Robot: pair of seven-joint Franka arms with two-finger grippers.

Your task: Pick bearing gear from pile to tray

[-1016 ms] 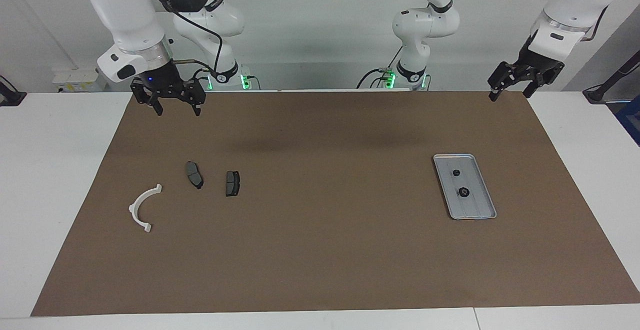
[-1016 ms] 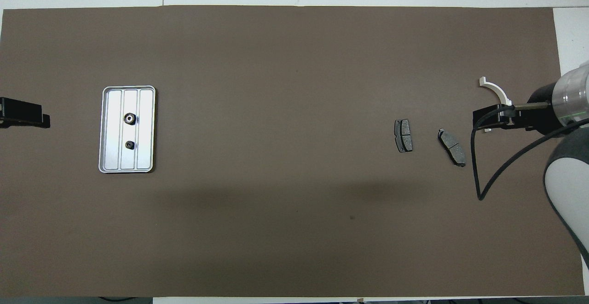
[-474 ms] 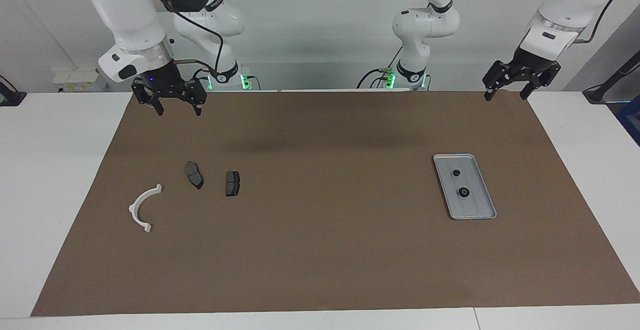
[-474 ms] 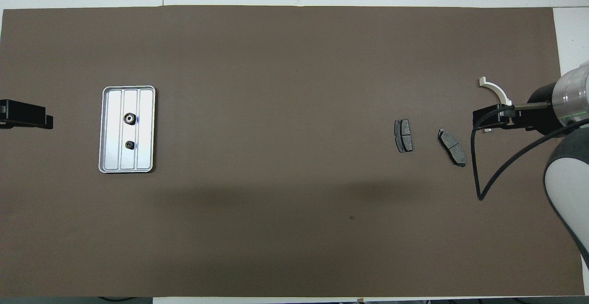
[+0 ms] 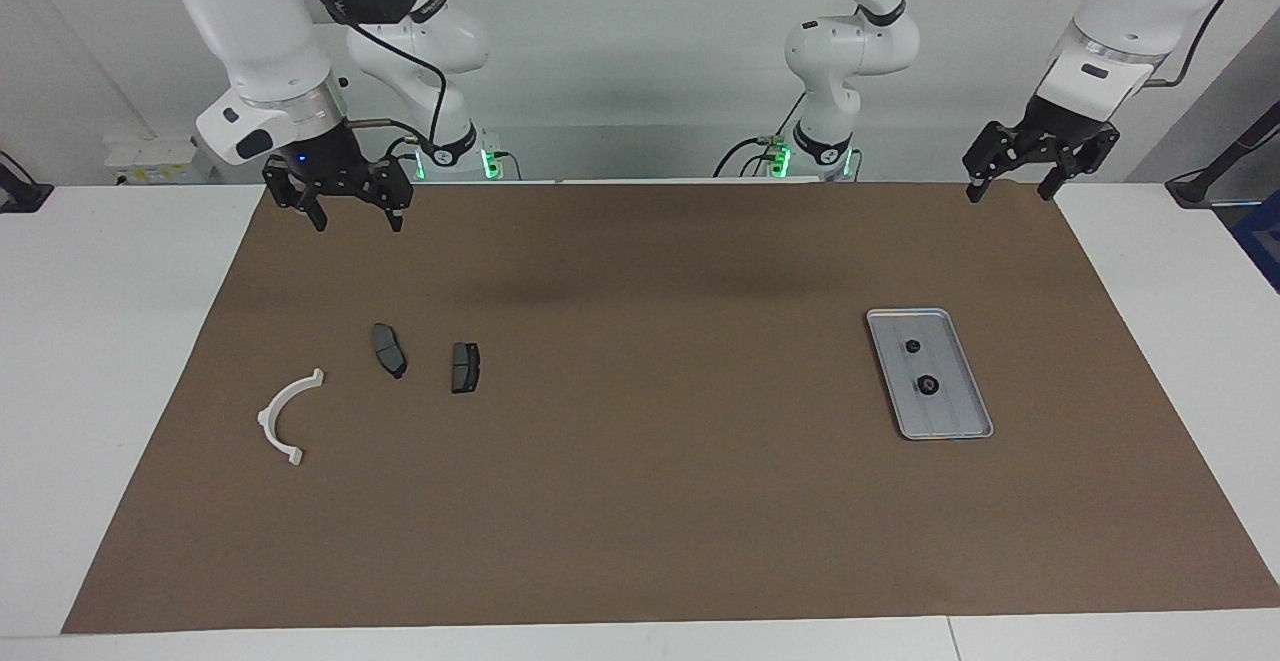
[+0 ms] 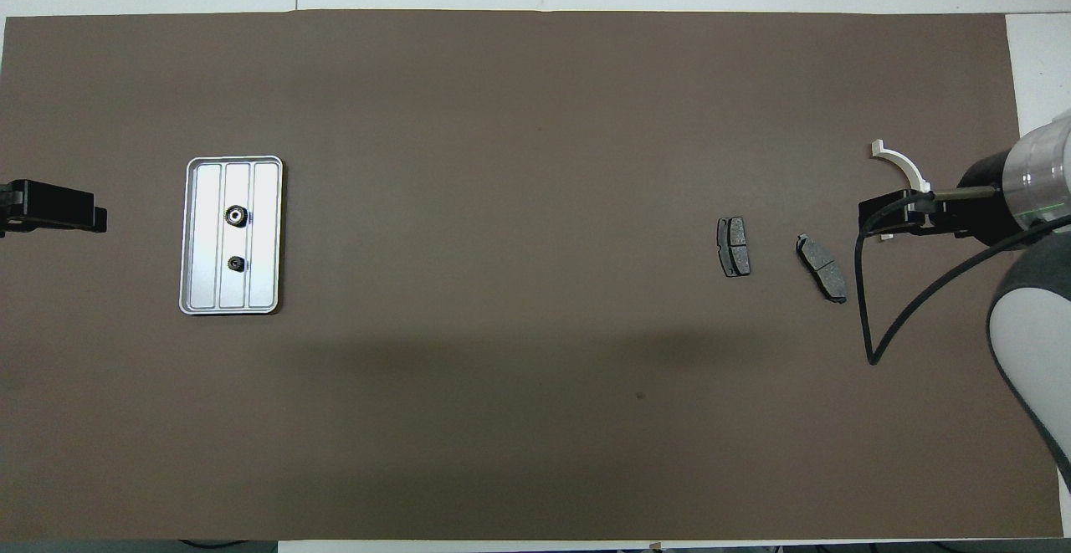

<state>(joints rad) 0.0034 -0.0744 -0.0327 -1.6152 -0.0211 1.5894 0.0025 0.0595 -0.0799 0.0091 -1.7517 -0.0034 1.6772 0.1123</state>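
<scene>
The silver tray [image 5: 948, 423] lies on the brown mat toward the left arm's end; it also shows in the overhead view [image 6: 201, 239]. Two small black round gears [image 5: 912, 346] [image 5: 927, 386] lie in it, also seen from overhead [image 6: 237, 217] [image 6: 237, 264]. The pile lies toward the right arm's end: a white half-ring bracket [image 5: 264, 421] and two dark brake pads [image 5: 388, 349] [image 5: 465, 367]. My right gripper [image 5: 354, 221] hangs open and empty above the mat; from overhead [image 6: 887, 217] it covers one end of the bracket [image 6: 899, 160]. My left gripper [image 5: 1008, 189] hangs open and empty over the mat's short edge.
The brown mat [image 5: 640, 501] covers most of the white table. A black cable [image 6: 866, 302] loops down from the right wrist, over the mat beside the brake pads [image 6: 734, 246] [image 6: 822, 267]. The left gripper [image 6: 88, 218] shows at the overhead view's edge, beside the tray.
My left gripper has shifted slightly toward the tray's end of the mat. The right arm and all the parts have stayed still.
</scene>
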